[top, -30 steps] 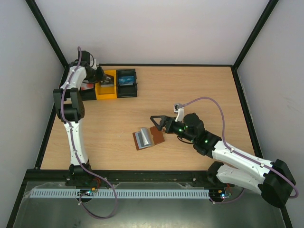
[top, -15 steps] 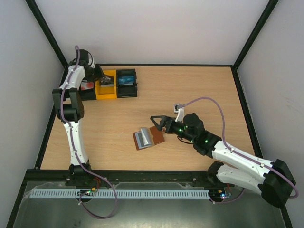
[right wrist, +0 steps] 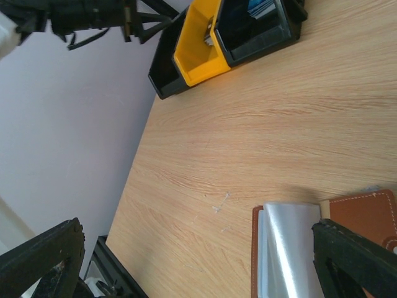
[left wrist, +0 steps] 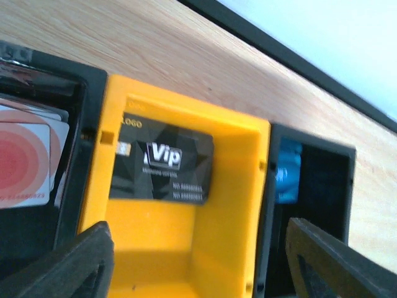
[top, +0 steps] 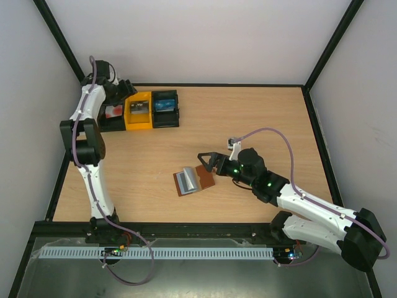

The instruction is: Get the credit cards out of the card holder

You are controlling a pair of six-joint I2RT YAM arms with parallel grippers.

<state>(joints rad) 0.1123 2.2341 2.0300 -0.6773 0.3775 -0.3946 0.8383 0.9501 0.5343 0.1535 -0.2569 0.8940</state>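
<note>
Left wrist view shows the black card [left wrist: 162, 169] in the yellow bin [left wrist: 229, 248]; left gripper [left wrist: 198, 226], spread, has withdrawn upper-left; right gripper [top: 201, 161] spread.

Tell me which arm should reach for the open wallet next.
Right. The right gripper is open just beside the card holder at mid-table; the left gripper hangs open over the yellow bin in the far left corner.
</note>
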